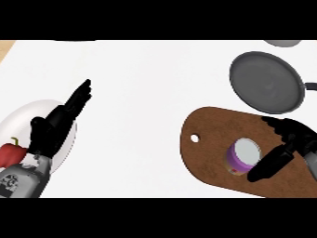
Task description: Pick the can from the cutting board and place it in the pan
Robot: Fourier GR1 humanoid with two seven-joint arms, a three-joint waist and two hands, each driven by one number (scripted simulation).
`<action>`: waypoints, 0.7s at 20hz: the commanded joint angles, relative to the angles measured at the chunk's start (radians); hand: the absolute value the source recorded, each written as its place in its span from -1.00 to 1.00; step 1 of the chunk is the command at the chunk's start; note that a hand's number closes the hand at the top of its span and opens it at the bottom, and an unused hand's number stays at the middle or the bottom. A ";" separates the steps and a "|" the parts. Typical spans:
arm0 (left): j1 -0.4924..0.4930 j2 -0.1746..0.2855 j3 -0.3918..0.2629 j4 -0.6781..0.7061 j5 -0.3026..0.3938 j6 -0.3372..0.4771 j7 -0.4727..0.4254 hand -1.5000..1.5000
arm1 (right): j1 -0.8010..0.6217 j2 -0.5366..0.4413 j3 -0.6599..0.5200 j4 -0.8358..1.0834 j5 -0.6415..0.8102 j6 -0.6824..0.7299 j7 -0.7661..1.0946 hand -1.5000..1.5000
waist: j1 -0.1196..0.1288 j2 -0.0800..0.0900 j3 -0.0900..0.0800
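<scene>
Right hand [299,138] half open beside the can [244,155], holding nothing
The can, purple with a pale top, stands just left of its thumb on the brown cutting board [209,139]; beyond the fingers the dark pan [267,81] sits on the white counter [147,83]; far left, the left hand [54,123] rests open

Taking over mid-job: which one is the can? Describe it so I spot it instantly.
Find the brown wooden cutting board with a small hole at the white counter's lower right, just below the dark grey round pan. Near its middle sits a short purple can with a pale grey top, the robot's right hand close at its right. It is the only purple thing in view.
</scene>
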 commanded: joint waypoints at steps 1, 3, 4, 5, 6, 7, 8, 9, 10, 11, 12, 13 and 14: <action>0.023 0.003 0.001 -0.007 -0.010 -0.004 -0.010 0.00 | -0.067 0.000 0.081 0.049 -0.023 0.029 0.246 -1.00 | -0.008 -0.005 0.000; 0.007 -0.011 -0.001 0.006 -0.019 0.007 0.003 0.00 | -0.138 0.005 0.083 0.105 -0.051 0.033 0.246 -1.00 | -0.007 -0.002 0.001; 0.029 0.002 0.008 -0.006 -0.005 -0.009 -0.012 0.00 | -0.126 -0.005 0.129 0.076 -0.061 0.023 0.246 -1.00 | -0.009 -0.007 -0.001; -0.007 -0.007 0.014 -0.012 0.013 -0.008 0.044 0.00 | -0.151 -0.058 0.099 0.087 -0.106 0.071 0.246 -1.00 | -0.019 -0.007 0.000; -0.015 -0.013 0.014 0.018 -0.004 -0.004 0.014 0.00 | -0.157 -0.034 0.151 0.087 -0.088 0.041 0.246 -1.00 | -0.023 -0.005 -0.001; 0.015 0.011 0.029 0.000 -0.007 -0.007 0.003 0.00 | -0.171 -0.049 0.136 0.112 -0.117 0.056 0.246 -1.00 | -0.016 -0.007 0.000; 0.008 -0.011 0.019 0.015 -0.009 -0.003 0.005 0.00 | -0.165 -0.041 0.154 0.112 -0.119 0.048 0.246 -1.00 | -0.026 -0.006 0.001; -0.001 -0.001 0.046 0.030 0.006 -0.013 -0.008 0.00 | -0.168 -0.051 0.180 0.084 -0.126 0.019 0.246 -1.00 | -0.033 -0.008 -0.001; 0.010 -0.023 0.013 0.009 -0.021 0.011 0.008 0.00 | -0.163 -0.022 0.217 0.102 -0.097 -0.007 0.246 -1.00 | -0.028 -0.008 0.001; 0.048 -0.005 0.030 0.025 -0.009 -0.019 -0.052 0.00 | -0.197 -0.016 0.213 0.140 -0.110 0.002 0.246 -1.00 | -0.018 -0.005 0.000; 0.036 -0.026 0.012 0.013 -0.029 0.006 -0.026 0.00 | -0.190 -0.009 0.227 0.141 -0.105 -0.011 0.246 -1.00 | -0.025 -0.007 0.001; 0.025 -0.031 0.003 -0.026 -0.044 0.027 0.014 0.00 | -0.179 -0.026 0.230 0.118 -0.099 -0.011 0.246 -1.00 | -0.032 -0.010 0.002; 0.011 0.006 0.053 0.013 -0.003 -0.018 0.000 0.00 | -0.191 -0.017 0.268 0.108 -0.104 -0.036 0.246 -1.00 | -0.034 -0.010 0.000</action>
